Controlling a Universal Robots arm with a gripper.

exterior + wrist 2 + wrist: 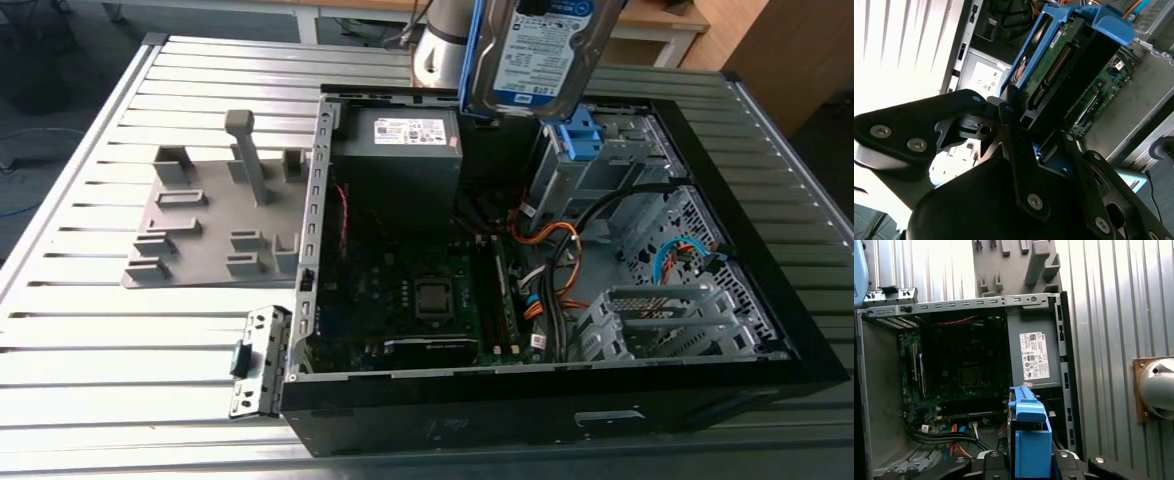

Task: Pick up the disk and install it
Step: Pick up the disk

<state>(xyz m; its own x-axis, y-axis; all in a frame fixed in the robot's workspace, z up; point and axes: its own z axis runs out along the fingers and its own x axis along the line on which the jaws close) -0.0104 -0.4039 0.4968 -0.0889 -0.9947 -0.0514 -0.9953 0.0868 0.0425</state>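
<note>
The flat silver disk (541, 50) with white-and-blue label and blue plastic bracket hangs upright above the open black computer case (534, 415).

exterior view: open black computer case (534, 400) lies on slatted metal table (120, 380). inside: grey power supply (396, 175) at 11 o'clock, motherboard (414, 300) at 7, orange cables (567, 245) near centre. grey fixture plate (200, 240) with upright post (251, 160) at case's 9 o'clock. metal bracket (263, 360) just beside case at 8.
</note>
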